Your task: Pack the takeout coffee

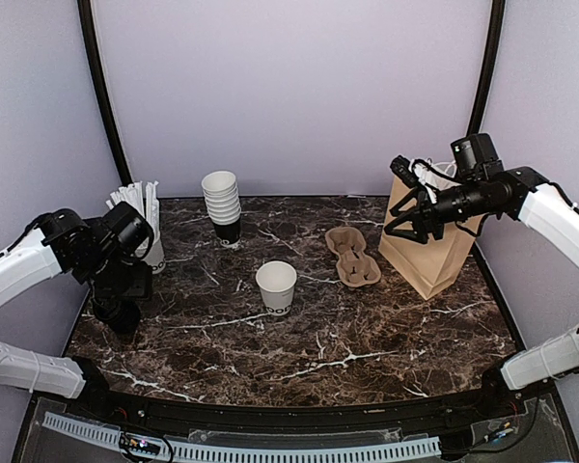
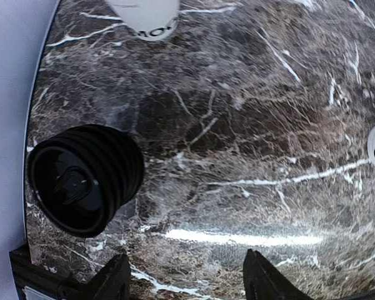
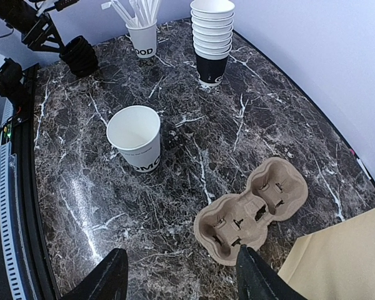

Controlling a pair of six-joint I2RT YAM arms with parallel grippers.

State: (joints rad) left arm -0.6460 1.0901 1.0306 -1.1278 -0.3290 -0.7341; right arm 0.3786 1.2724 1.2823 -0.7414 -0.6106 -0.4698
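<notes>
The one loose white paper cup [image 1: 276, 286] stands upright and uncapped near the middle of the marble table [image 1: 367, 338]. The pulp carrier [image 1: 352, 257] sits at its 2 o'clock and the brown paper bag [image 1: 434, 256] at the table's 3 o'clock. The left gripper [image 2: 186, 255] hangs over bare table at 9 o'clock, jaws wide with nothing between them, just beside a black ribbed stack [image 2: 84, 181] that looks like lids. The right gripper [image 3: 180, 250] hovers by the bag's top, likewise spread and empty.
</notes>
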